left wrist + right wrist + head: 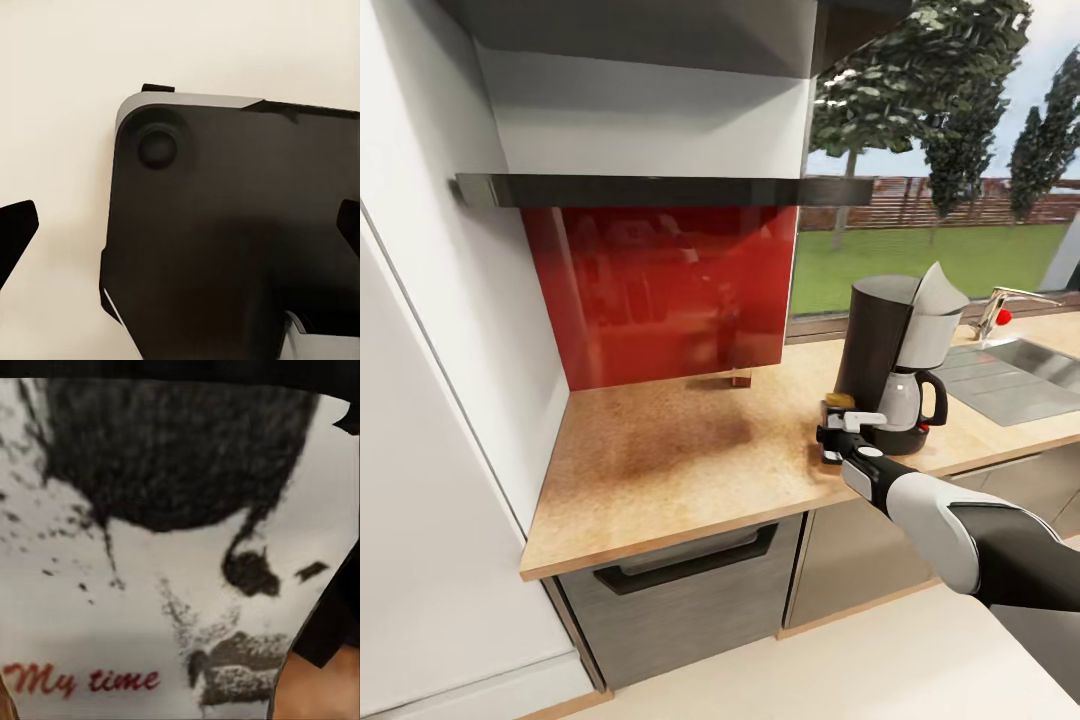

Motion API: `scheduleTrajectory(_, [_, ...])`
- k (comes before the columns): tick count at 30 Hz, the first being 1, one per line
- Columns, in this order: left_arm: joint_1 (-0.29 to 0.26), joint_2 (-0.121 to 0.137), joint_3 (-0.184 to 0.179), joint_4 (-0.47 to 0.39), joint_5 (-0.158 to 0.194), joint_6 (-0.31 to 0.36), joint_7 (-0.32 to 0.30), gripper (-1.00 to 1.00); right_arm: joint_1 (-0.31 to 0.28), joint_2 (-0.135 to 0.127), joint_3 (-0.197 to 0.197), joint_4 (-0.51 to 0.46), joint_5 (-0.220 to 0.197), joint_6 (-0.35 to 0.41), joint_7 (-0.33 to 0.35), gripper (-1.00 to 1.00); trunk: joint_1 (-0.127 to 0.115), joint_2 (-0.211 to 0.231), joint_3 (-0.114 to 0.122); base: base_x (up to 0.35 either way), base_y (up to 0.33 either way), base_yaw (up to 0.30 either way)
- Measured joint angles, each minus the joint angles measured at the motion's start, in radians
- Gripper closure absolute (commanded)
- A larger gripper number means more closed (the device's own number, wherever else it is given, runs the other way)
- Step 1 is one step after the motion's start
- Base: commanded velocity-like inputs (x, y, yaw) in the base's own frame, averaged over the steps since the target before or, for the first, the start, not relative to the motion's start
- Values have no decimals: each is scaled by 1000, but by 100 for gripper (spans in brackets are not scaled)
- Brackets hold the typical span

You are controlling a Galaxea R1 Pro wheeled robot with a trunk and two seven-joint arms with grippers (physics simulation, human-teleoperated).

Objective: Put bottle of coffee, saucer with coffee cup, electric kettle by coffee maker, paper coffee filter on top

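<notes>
The black coffee maker (880, 350) stands on the wooden countertop (680, 460) with its glass carafe in front. A white paper coffee filter (935, 300) sits tilted on its top. My right gripper (838, 428) reaches over the counter's front edge just left of the coffee maker, shut on the bottle of coffee (838, 403), which sits low at the counter beside the machine. Up close, the bottle's white label (150, 585) reads "My time", with a dark finger (330, 615) beside it. My left gripper (180, 229) hangs open over the floor and my dark base (240, 240).
A steel sink (1010, 375) with a faucet (1010, 300) lies right of the coffee maker. A red backsplash (660, 290) and dark shelves rise behind the counter's left part. A white wall panel (440, 400) bounds the left. A small brown item (738, 378) stands by the backsplash.
</notes>
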Motion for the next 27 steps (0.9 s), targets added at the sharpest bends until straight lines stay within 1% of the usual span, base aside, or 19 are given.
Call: scheduleTrajectory(27, [0, -1, 0, 0, 0, 0, 0, -100, 0, 0, 0, 0, 0, 0, 0, -100, 0, 0, 0, -5, 0, 0])
